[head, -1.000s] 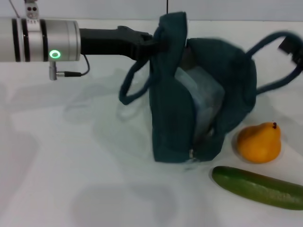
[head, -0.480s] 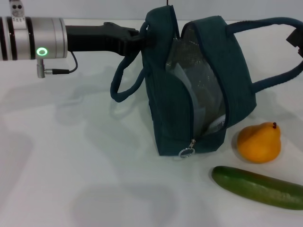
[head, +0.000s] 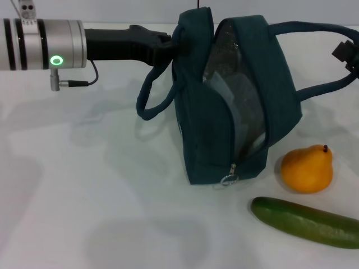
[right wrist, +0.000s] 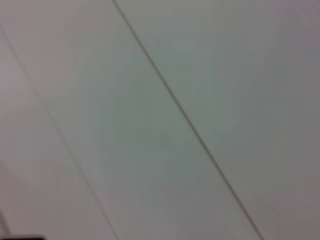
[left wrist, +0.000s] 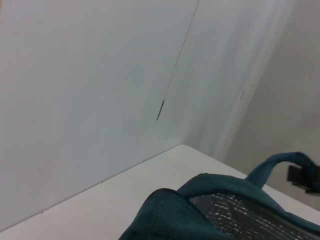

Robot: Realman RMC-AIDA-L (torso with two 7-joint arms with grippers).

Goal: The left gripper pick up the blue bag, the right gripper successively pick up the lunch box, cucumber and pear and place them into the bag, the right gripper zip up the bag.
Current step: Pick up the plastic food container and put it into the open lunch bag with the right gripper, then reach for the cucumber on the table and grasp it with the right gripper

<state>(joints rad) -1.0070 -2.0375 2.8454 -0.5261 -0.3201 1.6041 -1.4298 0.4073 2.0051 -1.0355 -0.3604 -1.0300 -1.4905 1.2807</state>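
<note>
The blue bag [head: 210, 112] stands upright on the white table, unzipped, with its silver lining showing; its top also shows in the left wrist view [left wrist: 200, 210]. My left gripper [head: 171, 47] reaches in from the left and is shut on the bag's top rim. At the right edge, my right gripper [head: 346, 56] sits where the far handle [head: 314, 28] is stretched out to it. A pale clear shape low in the opening [head: 255, 144] may be the lunch box; I cannot tell. The pear [head: 307, 169] and the cucumber [head: 305, 222] lie right of the bag.
The near handle [head: 151, 103] hangs in a loop on the bag's left side. The zipper pull [head: 228, 180] dangles at the bag's lower front corner. White table [head: 84, 196] stretches to the left and front; a pale wall stands behind it.
The bag swung from a slumped, blurred pose to upright, with its mouth open wide. In the last half second the left arm and bag shifted slightly right. Pear and cucumber stayed put.
</note>
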